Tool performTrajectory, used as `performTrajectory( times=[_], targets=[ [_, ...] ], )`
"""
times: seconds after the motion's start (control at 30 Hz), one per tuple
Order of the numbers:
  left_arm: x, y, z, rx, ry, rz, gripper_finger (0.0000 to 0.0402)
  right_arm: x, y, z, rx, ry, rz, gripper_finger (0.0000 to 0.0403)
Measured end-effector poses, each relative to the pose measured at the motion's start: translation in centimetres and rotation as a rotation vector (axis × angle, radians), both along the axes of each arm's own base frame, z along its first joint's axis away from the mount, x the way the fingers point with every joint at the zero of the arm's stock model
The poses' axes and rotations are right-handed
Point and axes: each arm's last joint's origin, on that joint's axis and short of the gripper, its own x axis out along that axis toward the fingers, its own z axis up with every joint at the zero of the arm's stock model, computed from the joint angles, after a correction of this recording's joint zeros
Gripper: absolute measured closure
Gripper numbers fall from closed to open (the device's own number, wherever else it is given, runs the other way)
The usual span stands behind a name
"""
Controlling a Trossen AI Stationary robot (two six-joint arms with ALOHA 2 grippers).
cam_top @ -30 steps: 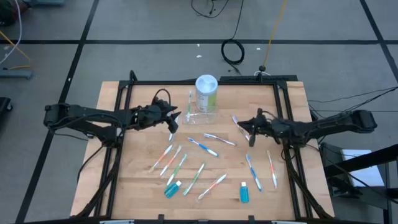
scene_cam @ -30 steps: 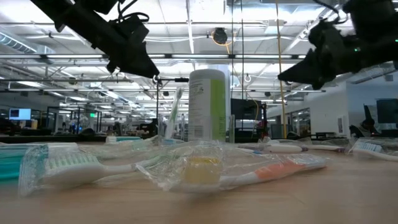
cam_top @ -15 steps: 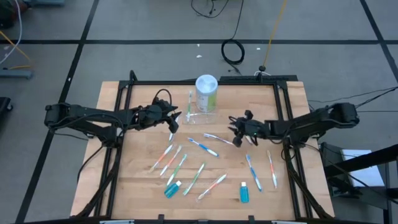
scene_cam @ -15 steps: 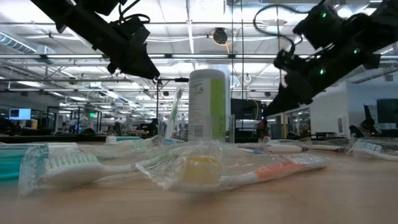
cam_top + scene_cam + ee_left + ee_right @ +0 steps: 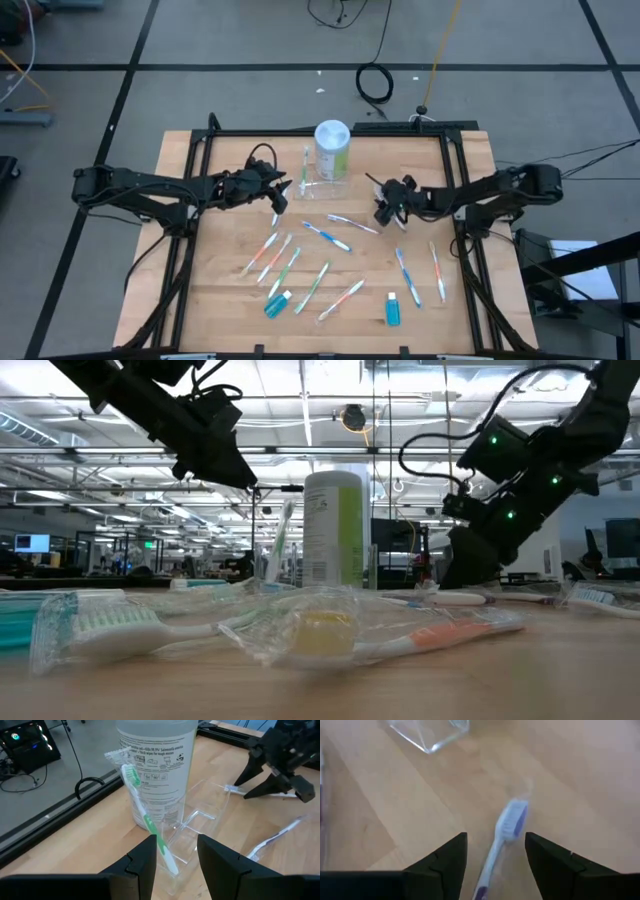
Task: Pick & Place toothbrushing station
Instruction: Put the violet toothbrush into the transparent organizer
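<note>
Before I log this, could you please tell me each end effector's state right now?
Left end effector: open, holding nothing.
Right end effector: open, astride a toothbrush, not gripping it.

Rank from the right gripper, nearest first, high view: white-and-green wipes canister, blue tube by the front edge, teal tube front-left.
From the right gripper:
1. White-and-green wipes canister, at the back of the table.
2. Blue tube, near the front edge.
3. Teal tube, front-left, farthest.
</note>
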Motion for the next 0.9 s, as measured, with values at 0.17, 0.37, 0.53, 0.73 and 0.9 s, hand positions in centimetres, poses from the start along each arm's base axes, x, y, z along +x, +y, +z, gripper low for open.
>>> performTrajectory(
  times=[0.17, 0.37, 0.53, 0.73, 0.9],
  targets=[
    [0.0, 0.0, 0.0, 0.001, -0.002, -0.001, 0.0252, 0.2, -0.8, -0.9, 0.003, -0.011, -0.041, 0.0220],
    [0.0, 0.0, 0.0, 0.003, 0.000, -0.002, 0.0252, 0.4, -0.8, -1.1, -0.012, -0.014, -0.023, 0.0289],
    [0.0, 0.0, 0.0, 0.004, 0.000, -0.002, 0.0252, 0.4, -0.8, -0.9, -0.015, -0.029, -0.025, 0.0370],
    [0.0, 0.0, 0.0, 0.004, 0.000, -0.003, 0.0252, 0.9, -0.9, -0.4, -0.030, -0.112, -0.022, 0.0378],
    [0.0, 0.0, 0.0, 0.004, -0.001, -0.003, 0.0252, 1.7, -0.6, 1.7, -0.072, -0.279, 0.004, 0.0380]
  ],
)
